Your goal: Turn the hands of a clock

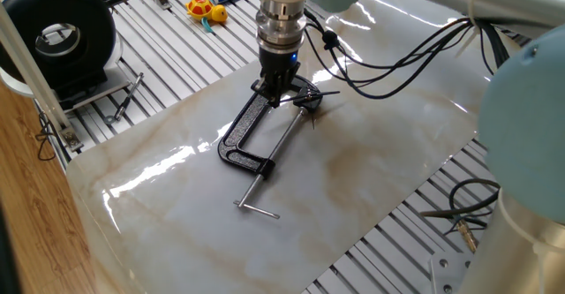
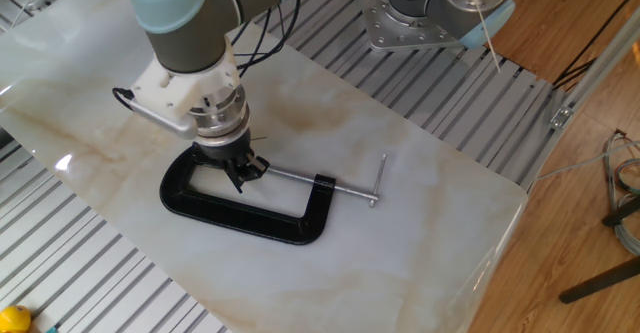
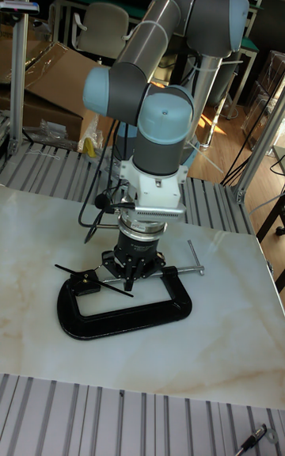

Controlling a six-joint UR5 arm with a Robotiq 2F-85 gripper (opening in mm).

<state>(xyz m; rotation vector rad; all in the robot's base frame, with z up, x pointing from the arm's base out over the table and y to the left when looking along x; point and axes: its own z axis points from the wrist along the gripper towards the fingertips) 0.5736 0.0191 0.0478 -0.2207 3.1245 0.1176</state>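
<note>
The clock [image 1: 308,101] is a small dark hub held in the jaw of a black C-clamp [image 1: 240,131] lying on the marble table. Its thin black hands [image 1: 325,93] stick out from the hub; in the tall fixed view the hands [image 3: 93,280] reach left of the gripper over the clamp [image 3: 127,320]. My gripper [image 1: 274,94] points straight down, just left of the hub, low over the clamp's jaw end. Its fingertips are drawn together. In the other fixed view the gripper [image 2: 240,171] hides the hub, and contact with a hand is not discernible.
The clamp's silver screw rod [image 1: 281,139] and crossbar [image 1: 257,209] run toward the table's front. A black reel [image 1: 59,36] and a yellow toy [image 1: 205,11] sit off the slab at the back left. Cables [image 1: 397,51] hang from the arm over the slab.
</note>
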